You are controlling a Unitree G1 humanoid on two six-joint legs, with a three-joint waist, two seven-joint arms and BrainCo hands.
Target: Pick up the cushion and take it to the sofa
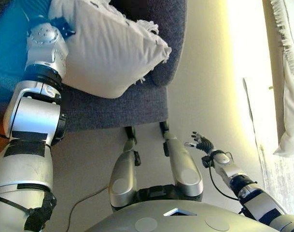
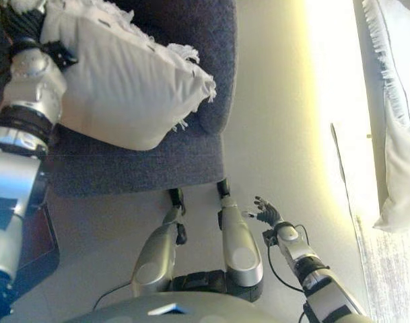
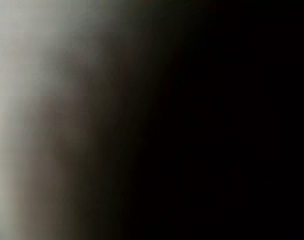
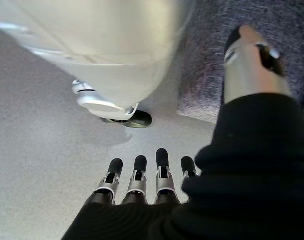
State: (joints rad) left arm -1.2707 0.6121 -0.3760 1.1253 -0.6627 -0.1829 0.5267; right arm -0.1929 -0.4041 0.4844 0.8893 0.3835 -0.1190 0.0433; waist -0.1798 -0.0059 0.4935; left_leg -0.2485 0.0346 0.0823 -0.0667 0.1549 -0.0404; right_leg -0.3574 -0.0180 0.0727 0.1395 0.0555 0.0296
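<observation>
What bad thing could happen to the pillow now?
The white cushion lies tilted on the grey sofa with a corner reaching toward the seat's edge, so it might slide off. The left hand is beside it at the picture's edge and its wrist view is dark, so a snag would go unseen. The right hand hangs open, too far away to catch it.

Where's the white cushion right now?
In both eye views the white cushion lies on the grey sofa, upper left, against the robot's left arm. The left hand is beside it at the picture's edge; the right hand hangs open above the floor, lower right.
</observation>
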